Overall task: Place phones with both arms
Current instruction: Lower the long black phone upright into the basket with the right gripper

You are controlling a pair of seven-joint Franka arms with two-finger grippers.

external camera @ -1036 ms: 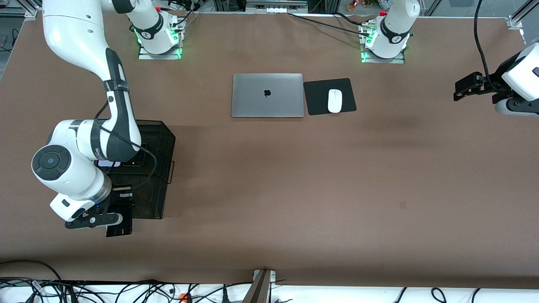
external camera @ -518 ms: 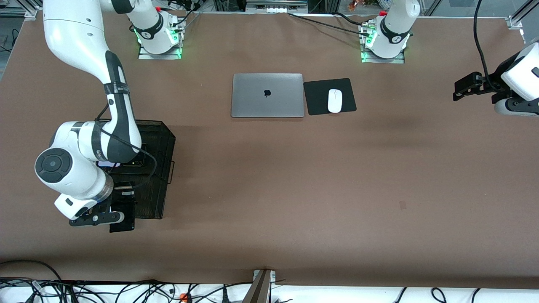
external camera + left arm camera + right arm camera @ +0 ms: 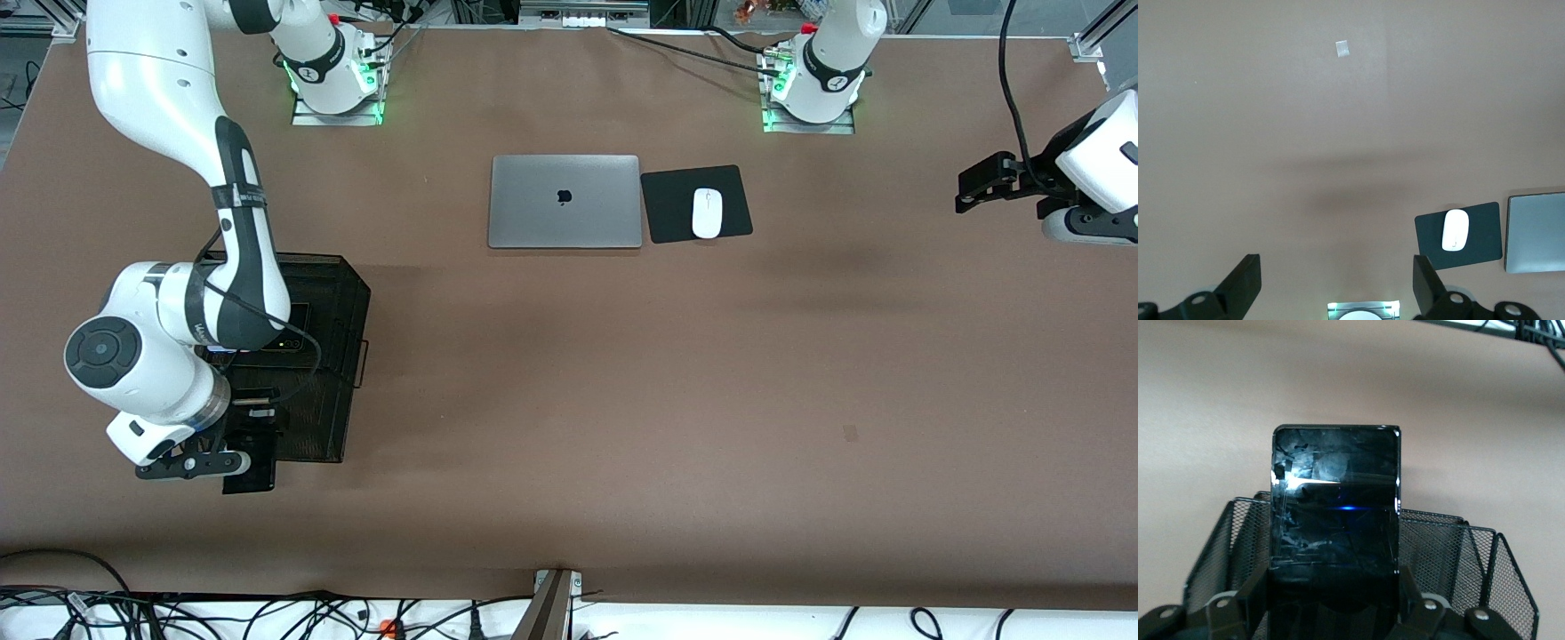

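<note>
My right gripper (image 3: 249, 455) is shut on an oblong black phone (image 3: 250, 477) and holds it over the basket's edge nearest the front camera. In the right wrist view the glossy phone (image 3: 1335, 507) sticks out past the gripper (image 3: 1335, 587) over the mesh rim. Another black slab phone (image 3: 286, 341) lies in the black mesh basket (image 3: 347, 293). The pale lilac phone is almost wholly hidden under the right arm. My left gripper (image 3: 978, 187) waits open and empty in the air at the left arm's end of the table; it also shows in the left wrist view (image 3: 1336, 287).
A closed silver laptop (image 3: 564, 201) lies mid-table near the robot bases, with a white mouse (image 3: 707, 213) on a black pad (image 3: 667, 204) beside it. The left wrist view shows the mouse (image 3: 1455, 230) and the laptop (image 3: 1536, 232). Cables run along the table's front edge.
My right gripper with the black phone shifted slightly toward the left arm's end, then back, staying at the basket's near edge. The left arm has barely moved.
</note>
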